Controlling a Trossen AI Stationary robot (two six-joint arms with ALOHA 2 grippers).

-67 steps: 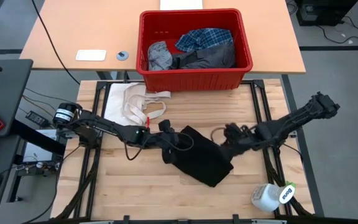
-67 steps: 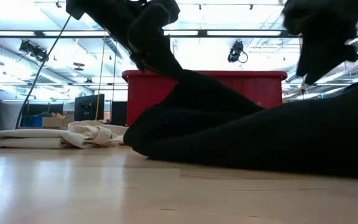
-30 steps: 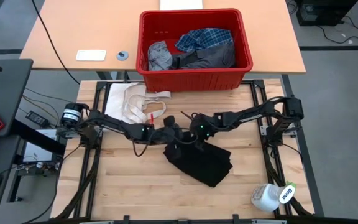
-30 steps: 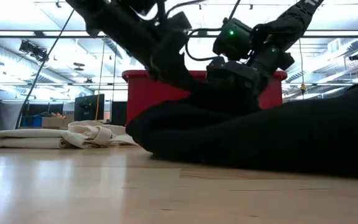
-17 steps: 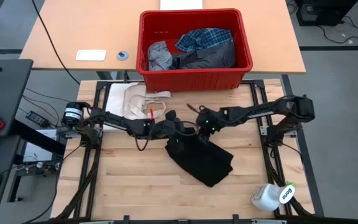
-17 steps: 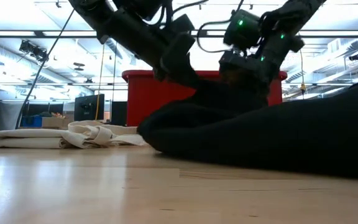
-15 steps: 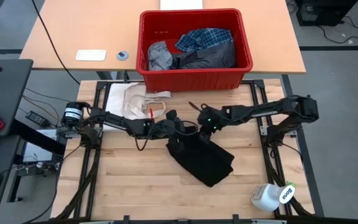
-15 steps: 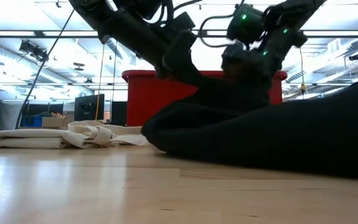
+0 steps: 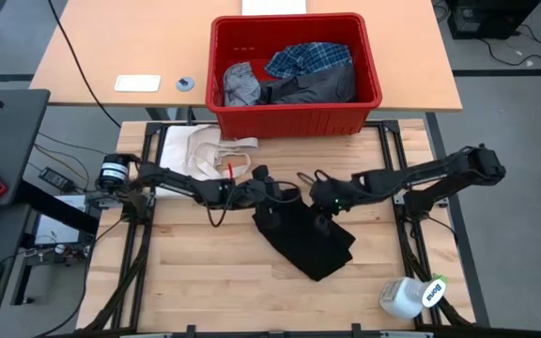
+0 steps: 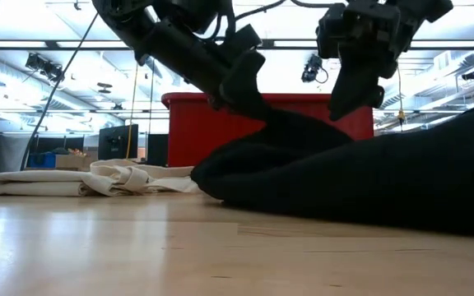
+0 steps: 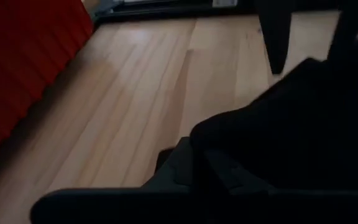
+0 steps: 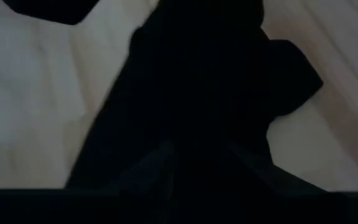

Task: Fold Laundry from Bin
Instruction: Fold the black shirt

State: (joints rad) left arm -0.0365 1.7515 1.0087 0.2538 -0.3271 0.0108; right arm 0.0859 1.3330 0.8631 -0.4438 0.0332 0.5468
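Note:
A large black garment (image 9: pixel 306 242) lies crumpled mid-table, its bulk on the wood. My left gripper (image 9: pixel 283 198) is shut on its far left corner, which stands up as a peak (image 10: pixel 282 115). My right gripper (image 9: pixel 321 214) hangs just to the right of it, over the garment's far edge, with black cloth between its fingers (image 12: pixel 197 143). The red bin (image 9: pixel 294 120) stands at the table's far edge and holds a plaid shirt (image 9: pixel 310 58), a light grey piece (image 9: pixel 241 84) and a dark grey one (image 9: pixel 319 87). My left gripper pinches the garment's far left corner (image 11: pixel 211 154) between its two fingers, coming nearly level from the table's left. That corner is lifted while the rest lies on the table. My right gripper slants down from the right onto the far edge (image 10: pixel 337 122). Black cloth runs up between its fingers; darkness hides which layer.
A cream-white cloth with strap loops (image 9: pixel 205 155) lies at the far left of the table. A white bottle (image 9: pixel 411 297) lies at the near right corner. Bare wood (image 9: pixel 195 272) stretches along the near left. A white card (image 9: pixel 137 83) sits on the desk behind.
My right gripper has moved leftward, closer to the left gripper, at about the same height. My left gripper has drifted slightly rightward with its corner. The garment's left end has slid right along the table; its near part has stayed put.

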